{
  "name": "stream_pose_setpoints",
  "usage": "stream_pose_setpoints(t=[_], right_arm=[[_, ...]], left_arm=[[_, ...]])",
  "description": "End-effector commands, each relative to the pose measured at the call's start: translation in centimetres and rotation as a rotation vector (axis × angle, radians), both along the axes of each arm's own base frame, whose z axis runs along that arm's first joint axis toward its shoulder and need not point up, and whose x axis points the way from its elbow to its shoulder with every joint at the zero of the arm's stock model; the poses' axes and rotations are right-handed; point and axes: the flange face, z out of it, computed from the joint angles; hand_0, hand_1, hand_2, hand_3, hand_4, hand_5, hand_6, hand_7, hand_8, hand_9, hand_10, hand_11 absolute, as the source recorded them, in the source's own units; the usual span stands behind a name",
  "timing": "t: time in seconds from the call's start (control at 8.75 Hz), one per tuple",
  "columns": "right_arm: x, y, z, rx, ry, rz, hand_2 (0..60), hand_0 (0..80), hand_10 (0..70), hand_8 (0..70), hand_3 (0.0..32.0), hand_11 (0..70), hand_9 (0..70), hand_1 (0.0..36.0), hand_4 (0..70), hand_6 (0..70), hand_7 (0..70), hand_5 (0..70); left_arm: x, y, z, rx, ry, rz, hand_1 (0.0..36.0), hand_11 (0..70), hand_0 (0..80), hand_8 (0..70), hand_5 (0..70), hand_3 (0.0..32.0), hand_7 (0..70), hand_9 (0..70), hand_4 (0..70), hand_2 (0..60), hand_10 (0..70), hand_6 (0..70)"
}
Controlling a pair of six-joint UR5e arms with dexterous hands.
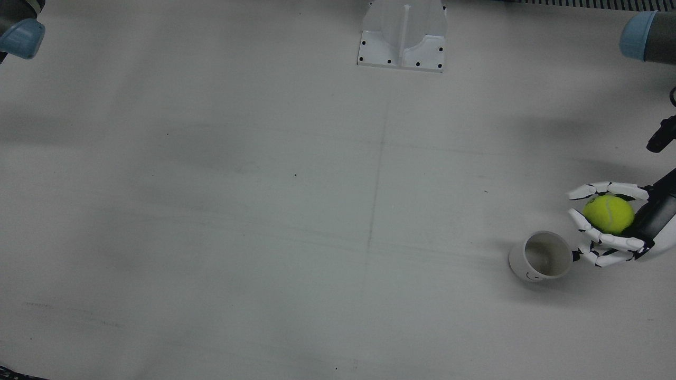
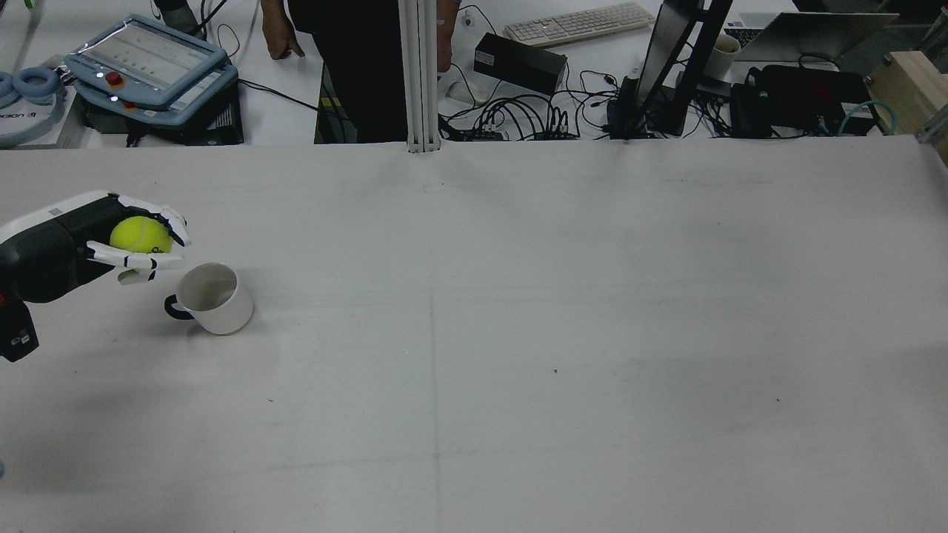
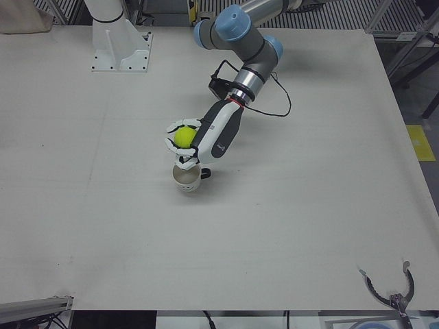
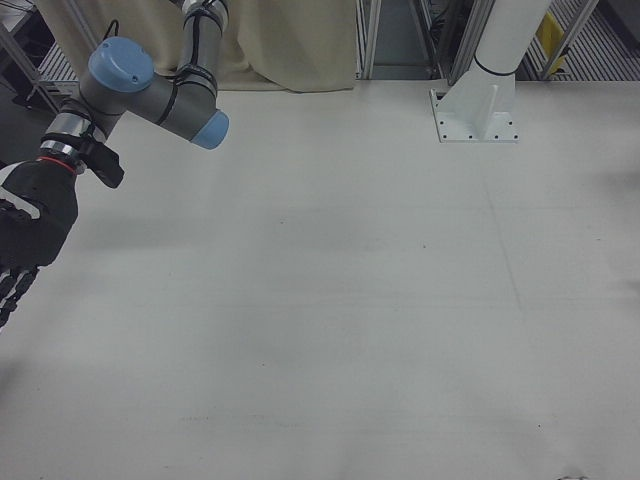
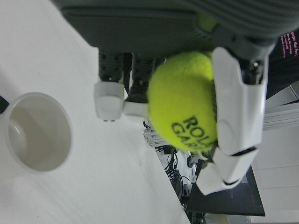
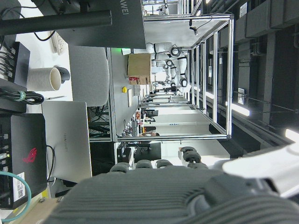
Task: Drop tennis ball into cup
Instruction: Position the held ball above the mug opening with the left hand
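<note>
A yellow-green tennis ball [image 1: 608,214] sits in my left hand [image 1: 618,244], whose white fingers are closed around it. The hand holds the ball above the table, beside a white cup [image 1: 543,256] and not over its opening. The cup stands upright and empty, with a dark handle on the hand's side. The rear view shows the hand [image 2: 67,244], ball [image 2: 141,235] and cup [image 2: 211,297] at the table's left. The left hand view shows the ball [image 5: 184,100] and the cup's mouth [image 5: 35,130] off to one side. My right hand [image 4: 25,240] hangs at the edge of the right-front view, fingers extended and empty.
A white pedestal base [image 1: 402,39] is bolted at the table's back middle. Beyond the far edge in the rear view are a teach pendant [image 2: 148,63], cables and a keyboard [image 2: 578,22]. The table [image 1: 264,211] is plain white.
</note>
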Motion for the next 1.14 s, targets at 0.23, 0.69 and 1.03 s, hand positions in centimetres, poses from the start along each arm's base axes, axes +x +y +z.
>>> stream_pose_setpoints(t=[0.23,0.69,1.03], right_arm=[[0.0,0.0,-0.1,0.001,0.0,0.0,0.0,0.0,0.0,0.0,0.0,0.0,0.0,0.0,0.0,0.0,0.0,0.0],[0.0,0.0,-0.1,0.001,0.0,0.0,0.0,0.0,0.0,0.0,0.0,0.0,0.0,0.0,0.0,0.0,0.0,0.0],[0.0,0.0,-0.1,0.001,0.0,0.0,0.0,0.0,0.0,0.0,0.0,0.0,0.0,0.0,0.0,0.0,0.0,0.0]], left_arm=[[0.8,-1.5,2.5,-0.023,-0.012,-0.006,36.0,70.0,55.5,67.4,23.6,0.0,70.0,70.0,70.0,60.0,70.0,31.7],[-0.1,-2.1,2.3,0.007,0.006,-0.02,36.0,8.4,78.4,2.8,11.7,0.0,1.0,5.0,17.4,60.0,3.0,4.3],[-0.3,-2.2,2.1,0.021,0.016,-0.023,36.0,2.1,66.2,0.0,10.2,0.0,0.0,0.0,10.5,60.0,0.0,1.9]])
